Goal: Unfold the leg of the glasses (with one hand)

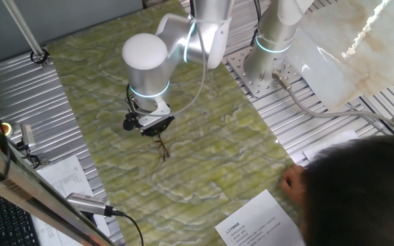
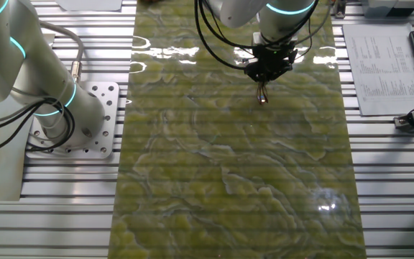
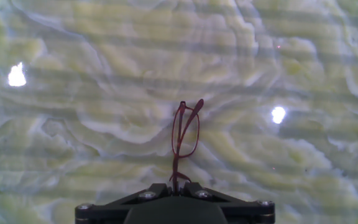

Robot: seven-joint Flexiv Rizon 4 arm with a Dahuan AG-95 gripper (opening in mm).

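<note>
The glasses (image 3: 185,134) are a thin dark reddish-brown wire pair. In the hand view they stick out straight ahead from between my fingers, over the green marbled mat. My gripper (image 3: 178,182) is shut on their near end. In one fixed view the glasses (image 1: 161,147) hang just below the gripper (image 1: 157,130), close over the mat. In the other fixed view the gripper (image 2: 264,85) sits at the far middle of the mat with the glasses (image 2: 263,94) below it. I cannot tell whether a leg is folded or open.
A green marbled mat (image 1: 204,157) covers the ribbed metal table. A second arm's base (image 1: 269,65) stands at the mat's edge. A person's head and hand (image 1: 361,188) are at the front right, beside paper sheets (image 1: 258,222). A keyboard and papers (image 2: 390,57) lie off the mat.
</note>
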